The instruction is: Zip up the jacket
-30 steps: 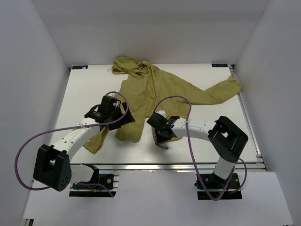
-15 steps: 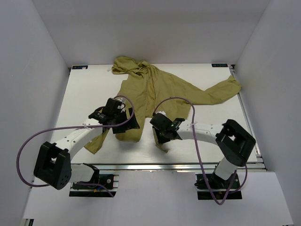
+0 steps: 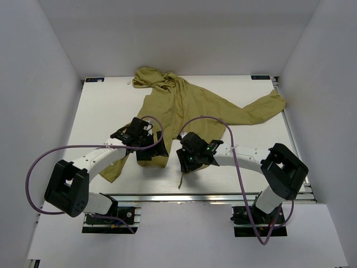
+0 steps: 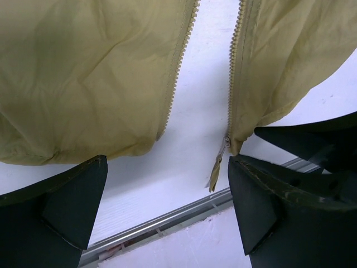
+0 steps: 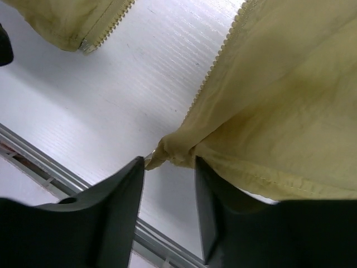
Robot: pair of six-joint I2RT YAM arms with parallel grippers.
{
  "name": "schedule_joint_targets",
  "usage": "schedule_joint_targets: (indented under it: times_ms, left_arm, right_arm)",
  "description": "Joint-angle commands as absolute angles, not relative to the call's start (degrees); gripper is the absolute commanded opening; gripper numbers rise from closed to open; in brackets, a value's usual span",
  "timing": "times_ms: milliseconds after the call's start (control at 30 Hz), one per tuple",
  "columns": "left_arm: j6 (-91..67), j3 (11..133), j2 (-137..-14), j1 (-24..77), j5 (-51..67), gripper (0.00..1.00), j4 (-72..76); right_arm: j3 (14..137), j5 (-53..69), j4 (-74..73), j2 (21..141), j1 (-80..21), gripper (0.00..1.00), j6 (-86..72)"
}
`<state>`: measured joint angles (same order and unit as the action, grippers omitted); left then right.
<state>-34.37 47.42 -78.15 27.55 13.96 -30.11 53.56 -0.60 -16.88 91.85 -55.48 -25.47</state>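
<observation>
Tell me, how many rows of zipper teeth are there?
2: the left zipper row and the right zipper row, on the jacket edges, apart, with table between. No others show.

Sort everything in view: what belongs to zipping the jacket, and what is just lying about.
Job: olive-yellow thin fabric hooded jacket; separated zipper tooth rows; slider with pull tab; left gripper; right gripper.
Not part of it: white table; purple cables; aluminium edge rail.

The olive jacket (image 3: 184,106) lies spread flat, hood at the far end, unzipped, front edges apart.
</observation>
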Motion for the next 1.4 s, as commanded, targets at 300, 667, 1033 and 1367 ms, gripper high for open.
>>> schedule_joint_targets:
  times_ms: [300,667,1033,1367]
  left_arm:
    - [-33.0,48.4,-76.5,27.8,11.5,0.98,-30.7]
    - [-33.0,47.8,-75.4,27.8,10.8,0.98,-30.6]
    - [-33.2,47.5,-74.2,27.8,9.7,0.98,-30.8]
    - [-33.2,47.7,-74.9,27.8,9.8,0.97,-30.5]
  right_arm:
    - [57.7,-2.9,-21.4,93.3,-55.5,0.55,-28.3]
    - [61.3,-3.1,-25.2,97.5,-55.5,0.54,-30.1]
    - [60.2,-1.7,-25.6,96.9,-55.5,0.24,-30.4]
    - [59.8,-0.4,-24.4,95.8,-55.5,0.32,-30.0]
